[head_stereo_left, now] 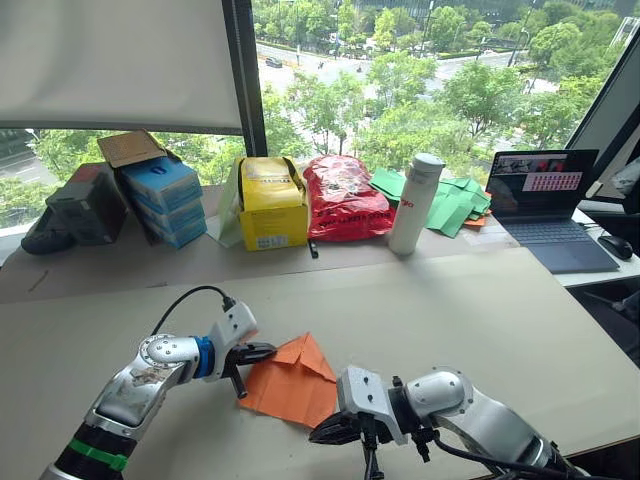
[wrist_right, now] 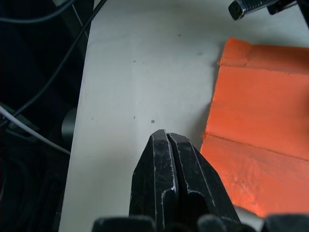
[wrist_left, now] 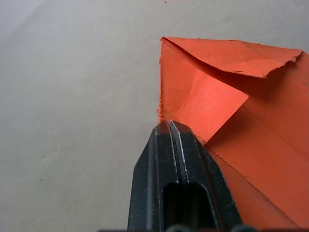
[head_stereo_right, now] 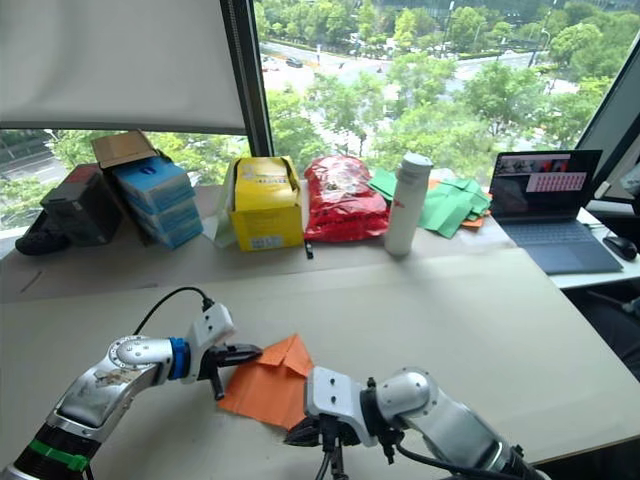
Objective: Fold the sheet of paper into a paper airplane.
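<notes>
The sheet of paper (head_stereo_left: pixel 295 385) is bright orange and lies partly folded on the beige table (head_stereo_left: pixel 480 320), with a pointed flap toward the window. My left gripper (head_stereo_left: pixel 262 351) is shut, and its tip rests at the sheet's left edge, against a small folded corner (wrist_left: pixel 212 99). My right gripper (head_stereo_left: pixel 322 432) is also shut. It sits low over the table, just off the sheet's near edge (wrist_right: pixel 265 121), with nothing between its fingers. A black rod on the left gripper shows beyond the paper in the right wrist view.
Along the window sill stand a dark box (head_stereo_left: pixel 85 205), blue boxes (head_stereo_left: pixel 160 200), a yellow box (head_stereo_left: pixel 270 205), a red plastic bag (head_stereo_left: pixel 345 197), a white bottle (head_stereo_left: pixel 415 203), green paper pieces (head_stereo_left: pixel 455 205) and a laptop (head_stereo_left: pixel 545 205). The table's front edge lies close under the right gripper.
</notes>
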`<control>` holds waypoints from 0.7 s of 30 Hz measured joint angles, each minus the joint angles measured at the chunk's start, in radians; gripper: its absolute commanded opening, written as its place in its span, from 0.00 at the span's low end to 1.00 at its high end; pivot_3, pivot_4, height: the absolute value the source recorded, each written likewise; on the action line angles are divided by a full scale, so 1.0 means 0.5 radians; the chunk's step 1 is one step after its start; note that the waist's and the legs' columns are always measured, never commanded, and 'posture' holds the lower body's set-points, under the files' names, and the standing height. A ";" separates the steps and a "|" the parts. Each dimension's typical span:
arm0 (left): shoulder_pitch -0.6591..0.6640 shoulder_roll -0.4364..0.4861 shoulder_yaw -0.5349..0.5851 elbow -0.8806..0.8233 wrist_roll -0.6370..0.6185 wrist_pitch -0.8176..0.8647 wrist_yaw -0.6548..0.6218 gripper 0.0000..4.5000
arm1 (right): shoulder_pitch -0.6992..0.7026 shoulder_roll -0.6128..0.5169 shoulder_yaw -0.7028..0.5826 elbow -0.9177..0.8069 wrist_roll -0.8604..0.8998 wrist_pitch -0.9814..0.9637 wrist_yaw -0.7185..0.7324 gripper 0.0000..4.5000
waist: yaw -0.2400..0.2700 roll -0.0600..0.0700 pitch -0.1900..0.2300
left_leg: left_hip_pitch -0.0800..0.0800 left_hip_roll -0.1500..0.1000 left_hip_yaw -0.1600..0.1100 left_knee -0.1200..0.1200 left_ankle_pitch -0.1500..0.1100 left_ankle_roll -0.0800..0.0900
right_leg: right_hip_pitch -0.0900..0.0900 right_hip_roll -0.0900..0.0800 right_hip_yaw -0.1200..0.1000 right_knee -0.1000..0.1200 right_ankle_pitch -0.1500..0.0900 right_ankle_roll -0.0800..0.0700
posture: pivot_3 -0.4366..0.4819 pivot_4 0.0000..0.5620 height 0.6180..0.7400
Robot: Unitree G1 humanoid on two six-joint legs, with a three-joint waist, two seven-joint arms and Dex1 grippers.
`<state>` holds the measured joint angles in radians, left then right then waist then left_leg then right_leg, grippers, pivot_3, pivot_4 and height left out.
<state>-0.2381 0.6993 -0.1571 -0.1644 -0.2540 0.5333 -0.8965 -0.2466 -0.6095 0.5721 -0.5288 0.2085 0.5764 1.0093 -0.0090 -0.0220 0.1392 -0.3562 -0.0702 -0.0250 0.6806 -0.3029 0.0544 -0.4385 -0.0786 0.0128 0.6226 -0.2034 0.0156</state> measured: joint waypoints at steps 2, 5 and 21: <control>-0.003 0.001 -0.004 0.017 0.016 -0.031 -0.009 0.00 | 0.037 0.009 0.033 -0.003 -0.028 0.001 -0.043 0.00 | 0.003 0.000 0.000 | 0.000 0.000 0.000 0.000 0.000 -0.001 | 0.000 0.000 0.000 0.000 0.000 0.000 | 0.48 0.27 1.00; -0.005 0.011 -0.008 0.042 0.042 -0.075 -0.030 0.00 | 0.055 0.008 0.083 -0.008 -0.068 0.002 -0.073 0.00 | 0.001 -0.001 0.000 | 0.001 0.000 0.000 0.001 0.001 -0.001 | 0.001 0.000 0.000 0.000 0.000 0.000 | 0.48 0.27 1.00; -0.031 0.042 -0.023 0.042 0.060 -0.062 -0.066 0.00 | 0.288 0.067 0.062 -0.188 -0.397 0.090 -0.548 0.00 | 0.006 -0.001 -0.001 | 0.003 0.000 0.000 0.003 0.004 -0.006 | 0.003 0.001 -0.001 0.003 0.000 0.000 | 0.48 0.27 1.00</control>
<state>-0.2538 0.7201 -0.1686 -0.1433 -0.2239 0.5024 -0.9294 -0.1024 -0.5758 0.6030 -0.6230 0.0098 0.6213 0.7351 -0.0059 -0.0227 0.1387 -0.3547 -0.0702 -0.0251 0.6818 -0.3011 0.0515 -0.4371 -0.0780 0.0120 0.6239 -0.2034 0.0157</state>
